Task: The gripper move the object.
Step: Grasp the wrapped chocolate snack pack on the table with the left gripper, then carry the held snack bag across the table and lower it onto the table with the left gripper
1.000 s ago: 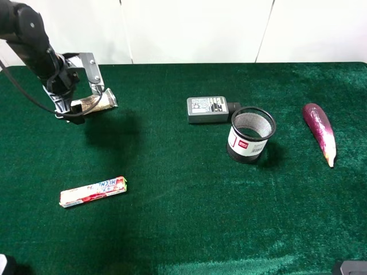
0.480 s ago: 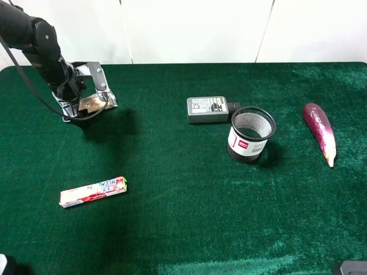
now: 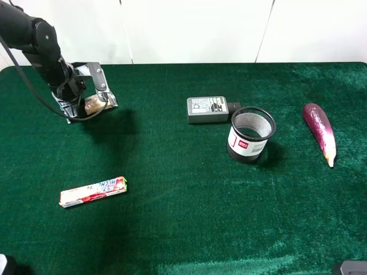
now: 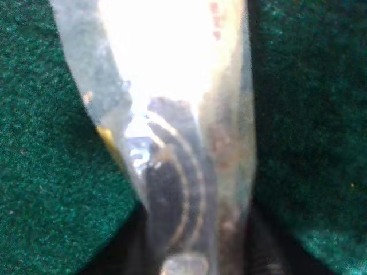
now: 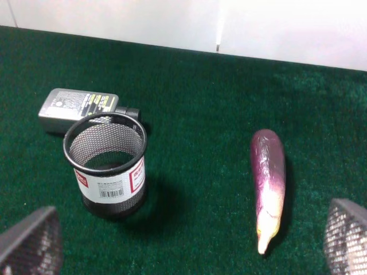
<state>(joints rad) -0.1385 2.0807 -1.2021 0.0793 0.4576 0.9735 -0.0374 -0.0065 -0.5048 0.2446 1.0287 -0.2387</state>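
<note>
The object, a small snack bar [image 3: 100, 104] in a clear crinkly wrapper, is held in my left gripper [image 3: 87, 96] at the far left of the green table, low over the cloth. The gripper's silver finger plates are shut on it. In the left wrist view the wrapper [image 4: 189, 143] fills the frame, blurred and glaring, with green cloth on both sides. My right gripper [image 5: 189, 235] is open and empty, its two fingertips [image 5: 31, 238] showing only at the lower corners of the right wrist view.
A longer white bar with red-blue print [image 3: 93, 191] lies at the front left. A grey power adapter [image 3: 207, 109] and a black mesh cup [image 3: 250, 135] stand mid-table; both show in the right wrist view [image 5: 107, 163]. A purple eggplant [image 3: 320, 130] lies at the right.
My left arm has lowered and shifted slightly with the snack bar still in its grip. Over the last half second it has barely moved. Nothing else has moved.
</note>
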